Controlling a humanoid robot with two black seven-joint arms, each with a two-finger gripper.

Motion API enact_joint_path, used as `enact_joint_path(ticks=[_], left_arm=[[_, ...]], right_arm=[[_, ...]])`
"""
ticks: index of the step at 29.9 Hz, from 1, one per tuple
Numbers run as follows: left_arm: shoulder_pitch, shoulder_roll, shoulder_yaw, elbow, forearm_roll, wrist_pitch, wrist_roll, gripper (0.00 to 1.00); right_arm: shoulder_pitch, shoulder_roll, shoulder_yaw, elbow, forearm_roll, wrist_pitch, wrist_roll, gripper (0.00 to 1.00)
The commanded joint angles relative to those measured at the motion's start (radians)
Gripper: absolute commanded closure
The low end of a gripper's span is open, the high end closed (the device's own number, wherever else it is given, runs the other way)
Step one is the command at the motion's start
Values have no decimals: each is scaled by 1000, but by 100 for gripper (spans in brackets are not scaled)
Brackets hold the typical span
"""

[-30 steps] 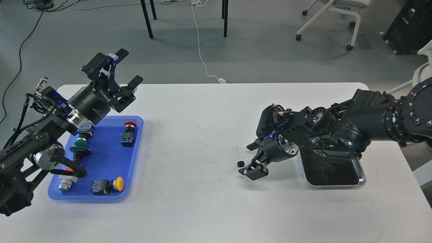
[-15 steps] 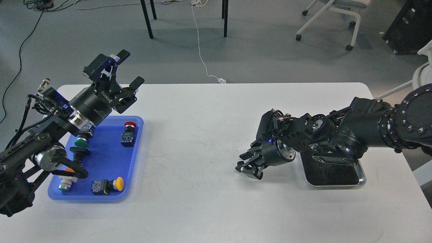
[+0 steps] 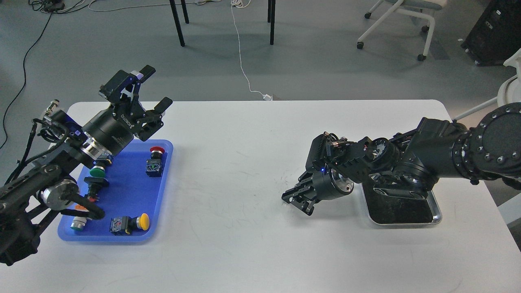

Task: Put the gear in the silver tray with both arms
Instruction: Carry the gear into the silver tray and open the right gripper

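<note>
On the white counter (image 3: 244, 228) two trays lie far apart. At the right side the silver tray (image 3: 435, 217) lies flat, with a bright rim and a dark floor, and the right arm (image 3: 427, 158) passes over its back part and hides it. The right tool (image 3: 296, 198) is at the far end of this arm, to the left of the silver tray and apart from it, and it points down and to the left, very low over the counter. Its dark fingers stand close together, but I cannot tell if they are clenched on something or only near each other. I cannot see the gear anywhere; it may be hidden at the tips of this tool, but the view does not show it. A small blue light shines on the wrist of this arm.

At the left side the blue tray (image 3: 163, 195) holds several push buttons: one with a red cap (image 3: 156, 150), one with a green cap (image 3: 97, 172), one with a yellow cap (image 3: 143, 221), and some others partly behind the left arm (image 3: 49, 171). The left tool (image 3: 151, 86) is raised above the back corner of the blue tray, with its fingers spread wide and nothing between them.
</note>
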Motion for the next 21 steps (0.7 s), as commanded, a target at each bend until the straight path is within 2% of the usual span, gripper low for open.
enact_joint_path(ticks=[1,7,11,21], left_arm=[[0,-3,0,0,0,0,0,2],[0,-6,0,-1,0,0,0,2],[0,-6,0,-1,1,0,0,2],[0,-15,0,-1,3,-1,0,2]], right_arm=[[3,-5,2,0,6,0,0,86],[24,-25,9,5,13,0,0,91],[70,-88,21,12,16,0,0,95],[141,-444,14,135,-39,3,0,95]])
